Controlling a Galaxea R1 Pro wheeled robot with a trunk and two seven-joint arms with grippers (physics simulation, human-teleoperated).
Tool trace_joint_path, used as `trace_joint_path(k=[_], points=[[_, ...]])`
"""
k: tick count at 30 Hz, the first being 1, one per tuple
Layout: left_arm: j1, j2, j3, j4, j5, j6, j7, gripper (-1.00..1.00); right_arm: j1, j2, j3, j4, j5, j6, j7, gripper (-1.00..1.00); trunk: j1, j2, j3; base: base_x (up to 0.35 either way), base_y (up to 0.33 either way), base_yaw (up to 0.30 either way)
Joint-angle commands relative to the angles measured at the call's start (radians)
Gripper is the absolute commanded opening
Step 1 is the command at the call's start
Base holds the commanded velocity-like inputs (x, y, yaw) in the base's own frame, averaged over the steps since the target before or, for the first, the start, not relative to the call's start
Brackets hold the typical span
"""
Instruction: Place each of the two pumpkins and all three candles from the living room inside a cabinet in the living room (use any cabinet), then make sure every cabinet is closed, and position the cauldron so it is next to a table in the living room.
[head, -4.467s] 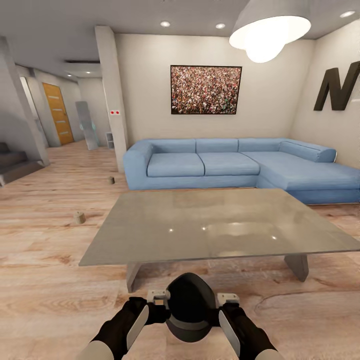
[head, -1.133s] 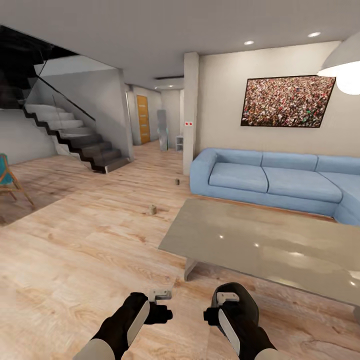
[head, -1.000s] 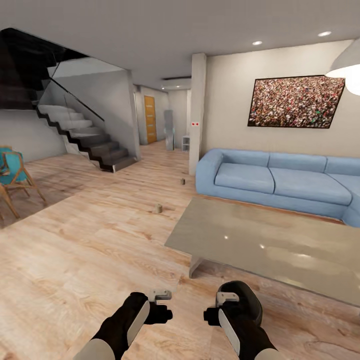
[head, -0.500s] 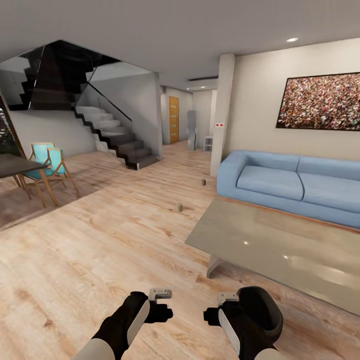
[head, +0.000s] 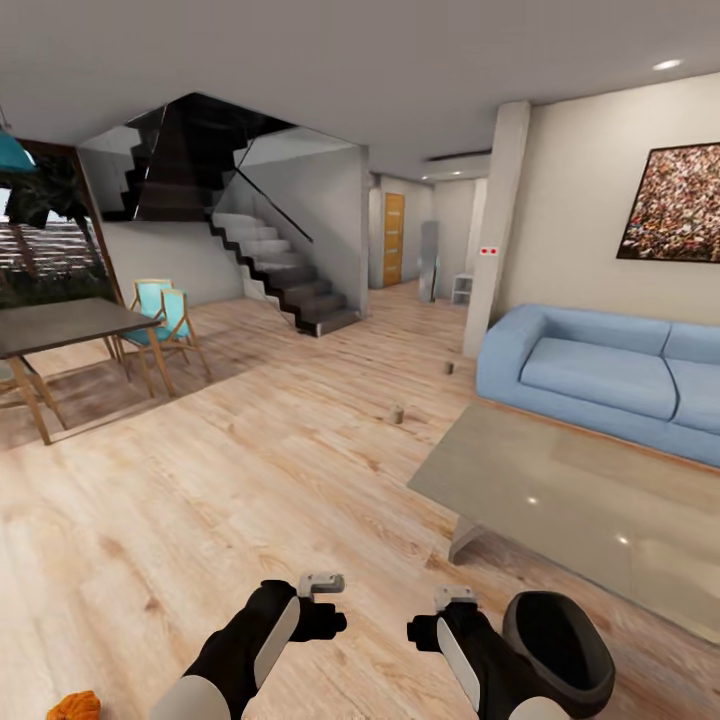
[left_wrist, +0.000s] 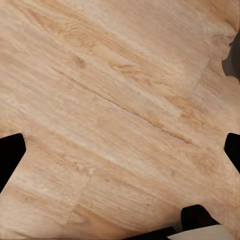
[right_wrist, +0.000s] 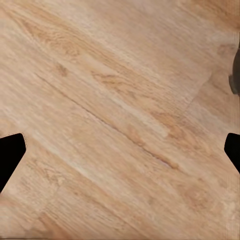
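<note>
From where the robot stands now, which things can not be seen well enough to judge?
- Pumpkin: head view, cut off by the bottom edge.
- Two candles: head view, too small for detail.
- Cauldron: head view, partly behind the right arm.
- Coffee table: head view, cut by the right edge.

Cauldron (head: 558, 650), dark, round, open-mouthed, is sitting upright on wood floor at approx 5 o'clock, just beside table's near edge. Table (head: 560, 500), low w/ glossy grey top, is spreading at 3–4 o'clock. Two candles, short tan cyls, are standing apart on floor: one (head: 397, 413) near 12, other (head: 449, 367) at 1. Pumpkin (head: 73, 706), orange, is lying at 7, cut off by frame edge.
</note>
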Motion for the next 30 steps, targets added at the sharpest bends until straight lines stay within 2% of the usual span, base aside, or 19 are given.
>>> trace_joint_path(k=[1, 9, 20, 30], points=[[-0.001, 0.0, -0.003, -0.001, 0.01, 0.004, 0.007, 1.0, 0.0, -0.001, 0.005, -0.002, -0.011, 0.004, -0.009, 1.0, 0.0, -0.001, -0.001, -0.121, -0.112, 0.293], [-0.001, 0.001, -0.003, -0.001, 0.009, 0.003, 0.004, 1.0, 0.0, -0.001, 0.005, -0.002, -0.011, 0.004, -0.009, 1.0, 0.0, -0.001, -0.001, -0.159, -0.183, 0.293], [-0.001, 0.002, -0.003, -0.001, 0.01, 0.002, -0.001, 1.0, 0.0, -0.001, 0.005, -0.002, -0.011, 0.004, -0.009, 1.0, 0.0, -0.001, -0.001, -0.044, -0.02, 0.293], [-0.001, 0.0, -0.005, -0.002, 0.01, 0.003, -0.001, 1.0, 0.0, -0.001, 0.005, -0.002, -0.011, 0.004, -0.009, 1.0, 0.0, -0.001, -0.001, -0.224, -0.119, 0.293]])
